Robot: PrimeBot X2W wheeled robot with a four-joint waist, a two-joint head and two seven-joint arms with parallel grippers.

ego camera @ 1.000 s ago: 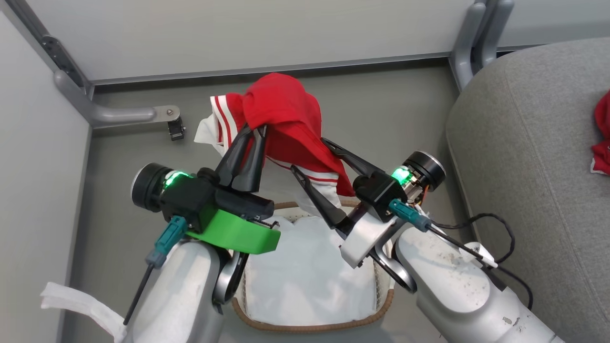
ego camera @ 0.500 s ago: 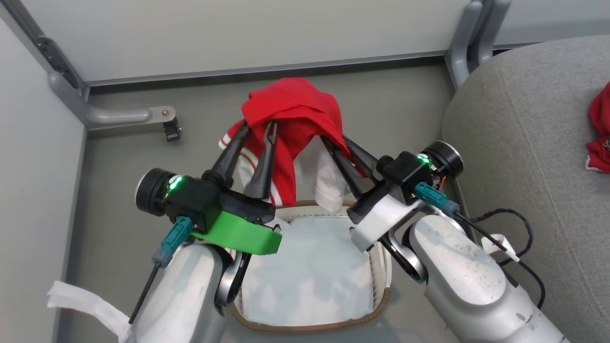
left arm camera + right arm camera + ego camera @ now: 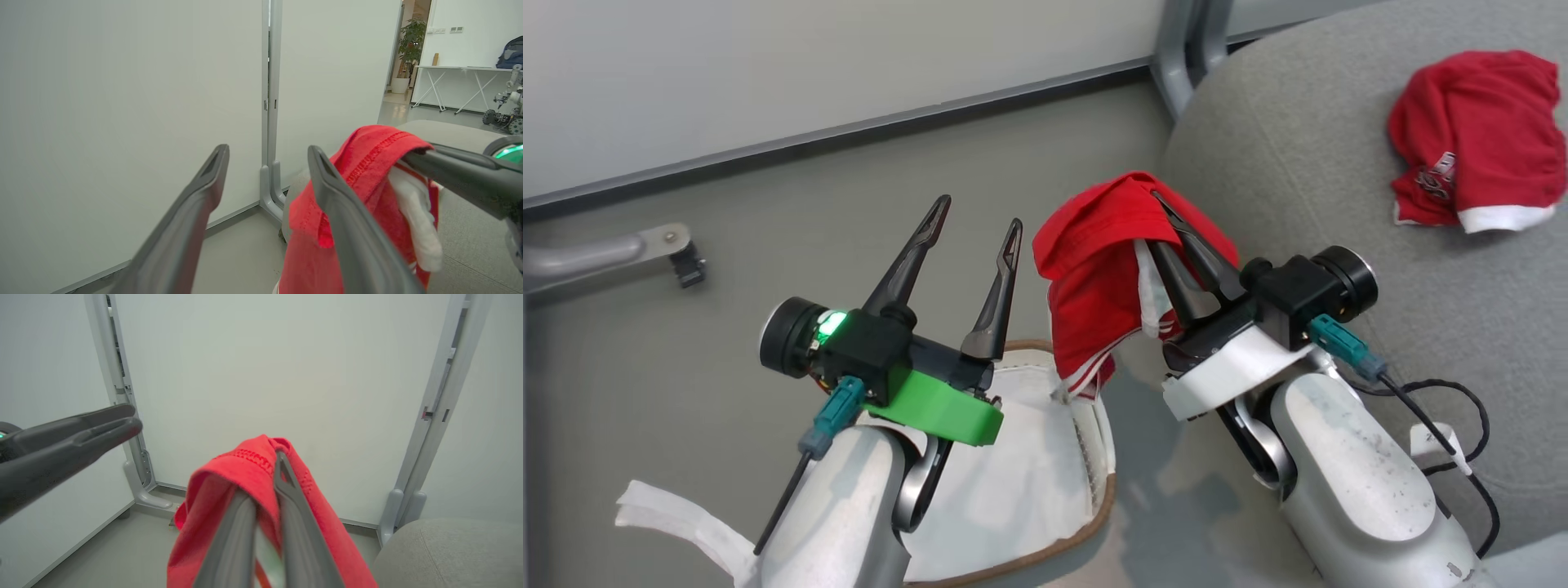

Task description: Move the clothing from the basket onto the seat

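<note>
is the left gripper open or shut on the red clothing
Open. The left gripper has its fingers apart with bare floor between them; the red clothing hangs from the right gripper, whose fingers are closed on it.

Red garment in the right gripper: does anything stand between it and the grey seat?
Nothing visible does. The right gripper holds the red garment at the near edge of the seat. A second red piece lies farther back on the seat. The left gripper is open, apart from the cloth.
</note>
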